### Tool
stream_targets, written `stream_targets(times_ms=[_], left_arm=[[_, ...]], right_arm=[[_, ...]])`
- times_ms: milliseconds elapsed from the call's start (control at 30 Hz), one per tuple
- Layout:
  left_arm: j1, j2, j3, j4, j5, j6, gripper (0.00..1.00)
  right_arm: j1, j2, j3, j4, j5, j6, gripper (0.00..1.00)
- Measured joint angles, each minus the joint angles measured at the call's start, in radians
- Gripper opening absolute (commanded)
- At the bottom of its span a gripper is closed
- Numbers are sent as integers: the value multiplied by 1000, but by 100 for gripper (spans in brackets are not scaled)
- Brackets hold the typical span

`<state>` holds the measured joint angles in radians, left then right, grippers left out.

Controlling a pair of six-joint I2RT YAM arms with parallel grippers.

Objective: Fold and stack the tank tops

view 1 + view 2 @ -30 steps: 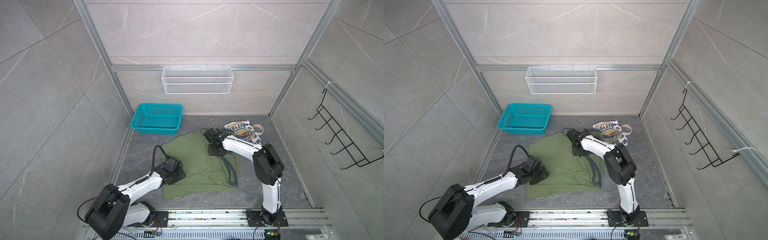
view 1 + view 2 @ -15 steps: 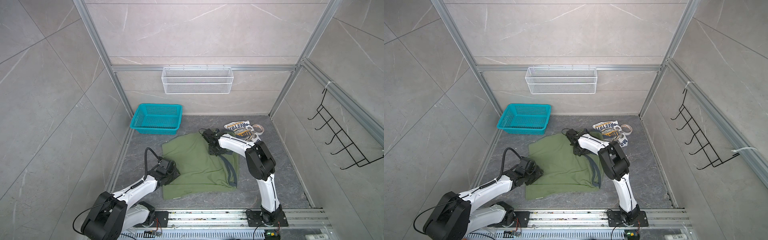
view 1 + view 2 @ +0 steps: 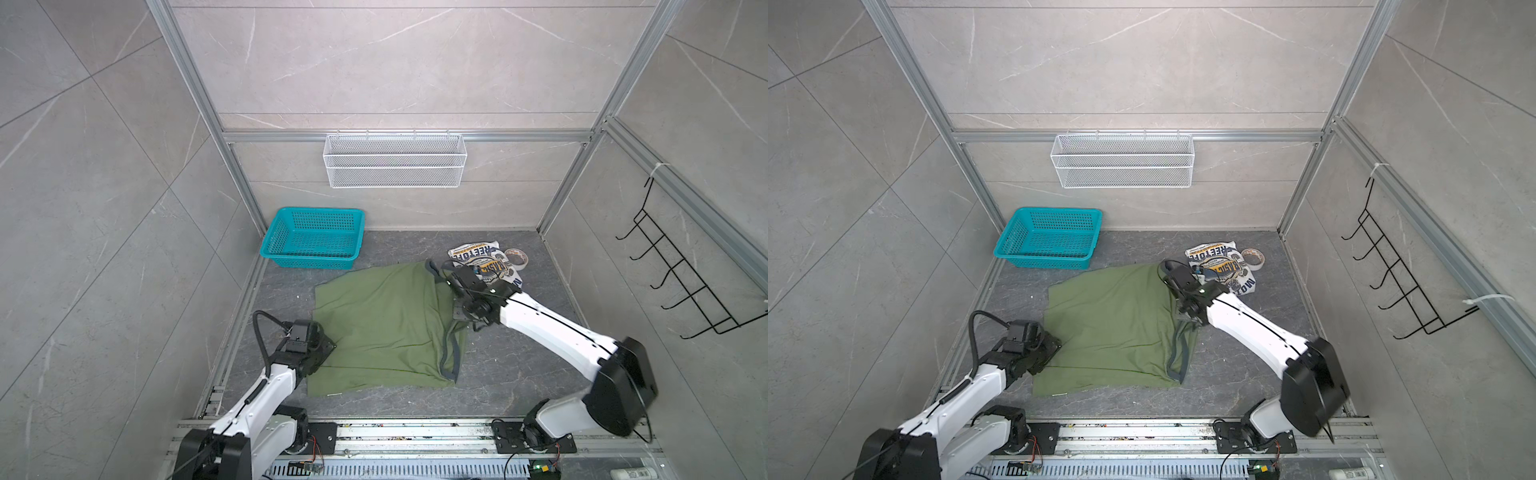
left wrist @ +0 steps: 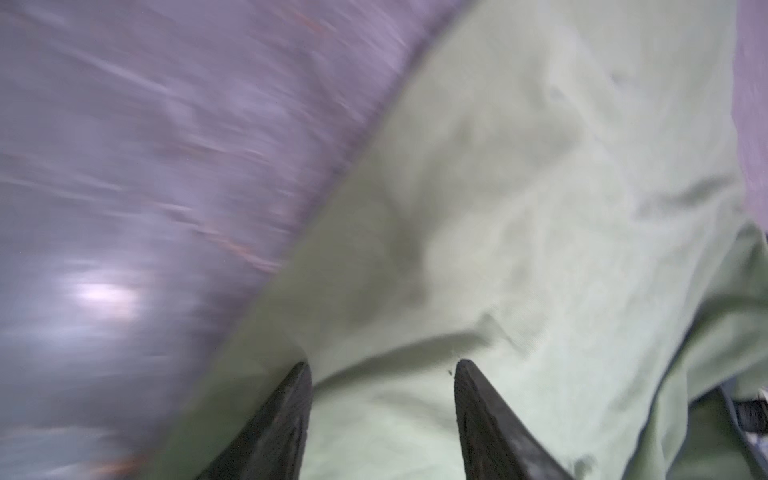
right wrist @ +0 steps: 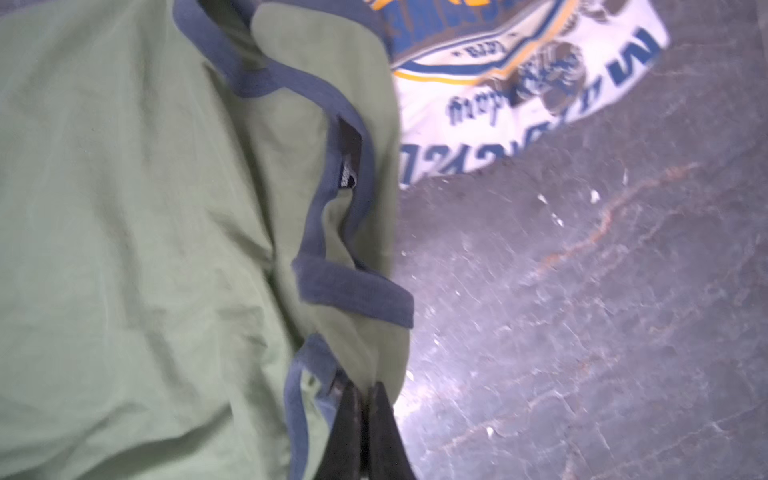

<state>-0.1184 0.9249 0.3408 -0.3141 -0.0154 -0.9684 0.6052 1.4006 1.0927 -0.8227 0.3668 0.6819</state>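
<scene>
A green tank top (image 3: 382,328) lies spread and slightly rumpled in the middle of a dark stone floor (image 3: 507,374), seen from above. At its 1 o'clock, a crumpled white tank top (image 3: 482,259) with blue and yellow lettering touches its corner. The right gripper (image 5: 365,399), at the green top's 2 o'clock edge, is pinched tight on the navy trim. The left gripper (image 4: 382,365), at the 8 o'clock edge, rests half-spread on the cloth, gripping nothing. A teal basket (image 3: 309,261) stands at 11 o'clock. A roll of tape (image 3: 516,258) lies beside the white top.
</scene>
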Motion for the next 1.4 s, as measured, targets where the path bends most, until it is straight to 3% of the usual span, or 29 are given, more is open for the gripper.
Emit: stream_targets(times_ms=[233, 333, 433, 567, 667, 800, 933, 1033, 1133, 1400], left_arm=[[227, -87, 14, -111, 21, 89, 59], [248, -46, 51, -119, 87, 126, 58], [151, 2, 135, -143, 120, 152, 58], [-142, 62, 274, -148, 97, 156, 58], [-298, 151, 320, -109, 98, 142, 58], [-402, 326, 324, -58, 100, 117, 58], [-420, 437, 317, -23, 100, 97, 58], [-403, 447, 291, -5, 92, 85, 58], [-327, 399, 237, 39, 107, 71, 58], [20, 193, 98, -1, 125, 108, 59]], right_arm=[[-96, -256, -232, -69, -50, 59, 1], [-162, -347, -267, -101, -63, 66, 1], [-239, -397, -277, -124, -69, 65, 1], [-300, -386, -281, -130, -98, 64, 0], [-343, -373, -303, -117, -135, 70, 1], [-405, -351, -341, -89, -193, 85, 0], [-459, -335, -374, -55, -238, 90, 0], [-478, -327, -393, -32, -264, 89, 0], [-479, -319, -417, -6, -280, 85, 0], [-429, -262, -496, 75, -353, 95, 0]])
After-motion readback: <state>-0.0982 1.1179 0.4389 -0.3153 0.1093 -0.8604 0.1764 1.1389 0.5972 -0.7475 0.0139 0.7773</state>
